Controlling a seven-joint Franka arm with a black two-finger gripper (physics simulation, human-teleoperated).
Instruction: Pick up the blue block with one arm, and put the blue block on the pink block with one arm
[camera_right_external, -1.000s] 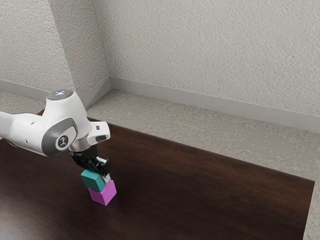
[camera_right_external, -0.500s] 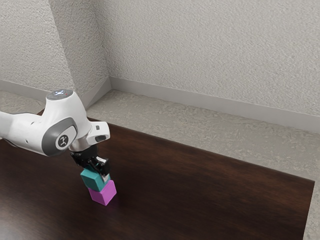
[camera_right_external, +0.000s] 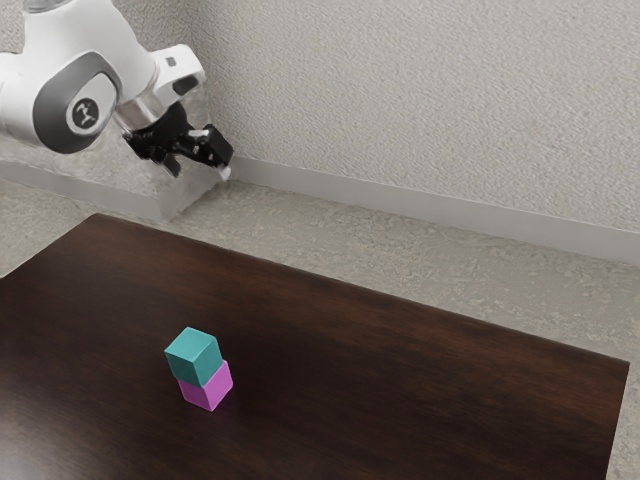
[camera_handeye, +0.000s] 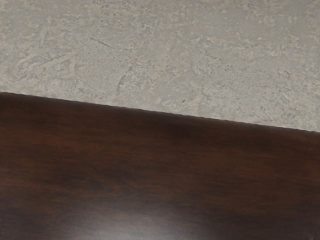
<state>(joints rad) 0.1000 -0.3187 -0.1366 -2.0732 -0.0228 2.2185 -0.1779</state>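
Item: blue block (camera_right_external: 192, 350) atop pink block (camera_right_external: 207, 386), touching. Gripper (camera_right_external: 215, 152) high at eleven o'clock from them, fingers spread, empty. We judge any motion should stay high, clear of both

Soft, even light all round, only a faint shadow beside the pink block (camera_right_external: 207, 387), and a dull sheen on the dark table (camera_right_external: 420, 370).

The upper block (camera_right_external: 192, 352) sits on the lower block (camera_right_external: 207, 386) (the two touching) in the exterior view's left part of the table (camera_right_external: 420, 400), with the gripper (camera_right_external: 200, 155) high above and behind them.
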